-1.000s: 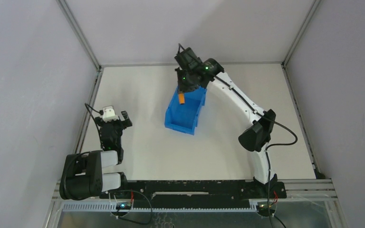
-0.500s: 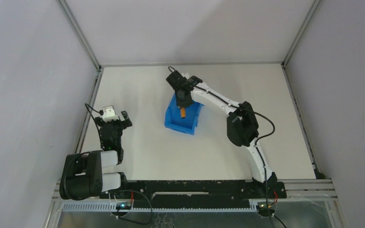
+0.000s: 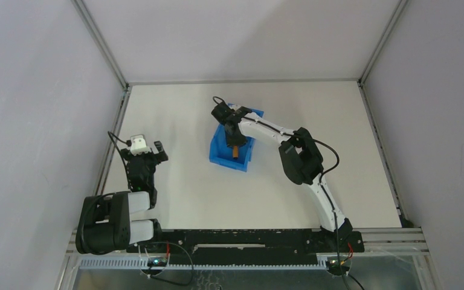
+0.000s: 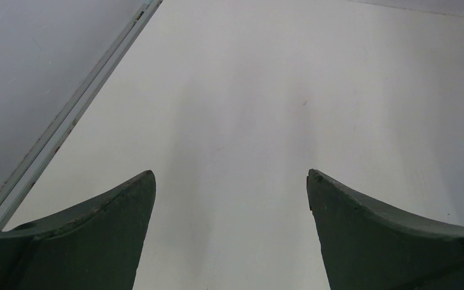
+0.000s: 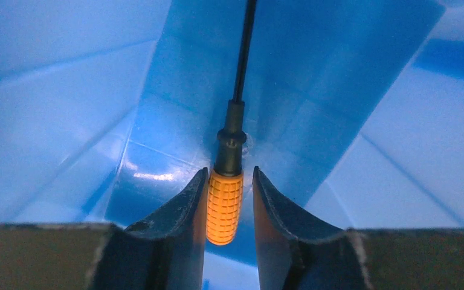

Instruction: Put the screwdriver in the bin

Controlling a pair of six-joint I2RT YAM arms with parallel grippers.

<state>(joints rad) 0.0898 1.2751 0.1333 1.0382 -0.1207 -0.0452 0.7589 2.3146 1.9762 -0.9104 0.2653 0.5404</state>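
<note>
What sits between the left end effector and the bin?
Nothing: only bare table lies between the left end effector and the bin, as the top external view shows.

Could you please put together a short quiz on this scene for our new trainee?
1. True or false: the left tool grips the screwdriver.
2. Where is the screwdriver's orange handle? A) inside the bin, between the fingers of the right tool; B) lying loose beside the bin; C) balanced on the bin's rim.
3. Fill in: the left tool's jaws stand ___ over the bare table.
Key: 1 false; 2 A; 3 open.
</note>
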